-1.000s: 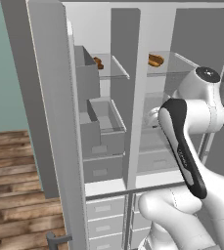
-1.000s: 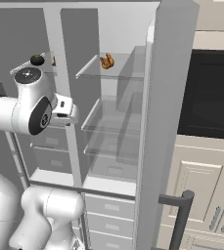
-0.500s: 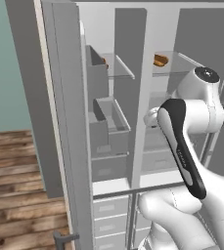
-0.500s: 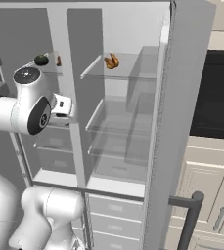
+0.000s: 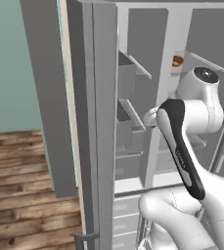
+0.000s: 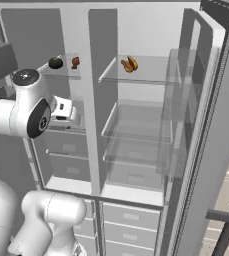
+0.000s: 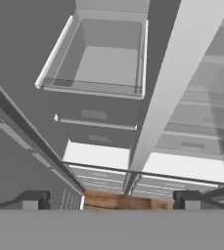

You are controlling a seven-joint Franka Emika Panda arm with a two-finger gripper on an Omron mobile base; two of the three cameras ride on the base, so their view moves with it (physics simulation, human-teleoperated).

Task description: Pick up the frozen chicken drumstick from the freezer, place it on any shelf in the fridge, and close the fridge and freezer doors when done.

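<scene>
A brown piece that looks like the drumstick (image 6: 128,64) lies on the upper glass shelf (image 6: 151,75) of the fridge's right compartment, and shows as a brown spot (image 5: 177,60) past the divider. On the left compartment's top shelf sit a small reddish piece (image 6: 75,62) and a dark round thing (image 6: 55,62). My gripper (image 7: 111,199) is open, its tips wide apart with nothing between them. It points down in front of the left compartment, beside the central divider (image 7: 167,93). The hand (image 6: 67,112) hangs below that top shelf.
The left door (image 5: 91,122) stands edge-on close to the base. The right door (image 6: 206,125) with its dark handle (image 6: 226,220) swings out at the right. A clear bin (image 7: 103,58) and glass shelves sit below the hand; drawers (image 6: 131,220) lie under both compartments.
The whole picture has shifted as the base moved, so the cabinet and both doors appear further to the right. The arm keeps much the same pose. The gripper holds nothing throughout.
</scene>
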